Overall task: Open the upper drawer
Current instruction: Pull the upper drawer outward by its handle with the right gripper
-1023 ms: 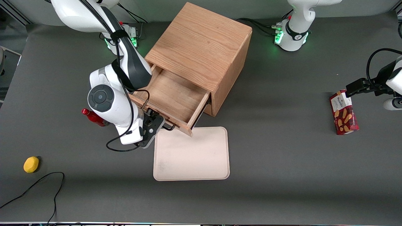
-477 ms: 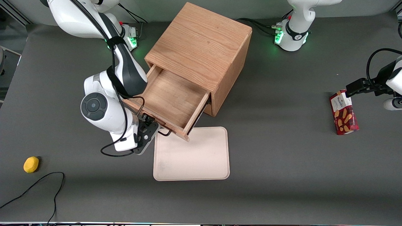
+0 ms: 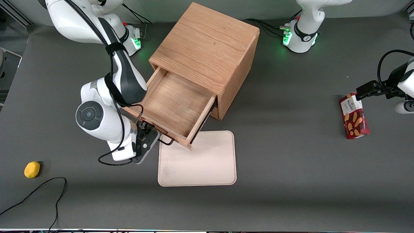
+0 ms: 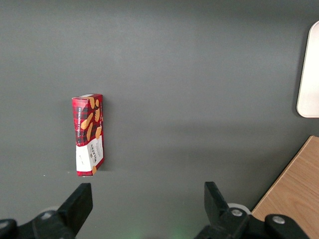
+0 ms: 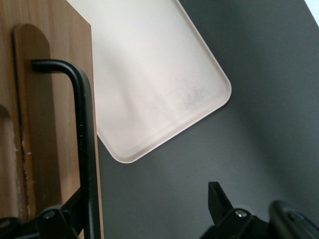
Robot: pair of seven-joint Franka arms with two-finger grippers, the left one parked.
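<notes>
At upper drawer [image 3: 174, 103] handle [image 5: 82, 144], end effector [image 3: 152, 134]

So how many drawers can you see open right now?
1: the upper drawer, pulled out of the cabinet over the tray, gripper at its handle. Any lower drawer is hidden beneath it.

Dark grey table [image 3: 291, 181], oak cabinet [image 3: 207, 45], cream tray [image 3: 207, 165] (empty), biscuit box [image 3: 354, 118], yellow fruit [image 3: 32, 169], black cable [image 3: 38, 191]

The right arm reaches down from the upper left of the front view, elbow bent, wrist angled downward. Its claw [image 3: 154, 136] sits left of centre, fingers [image 5: 222, 201] spread apart.
</notes>
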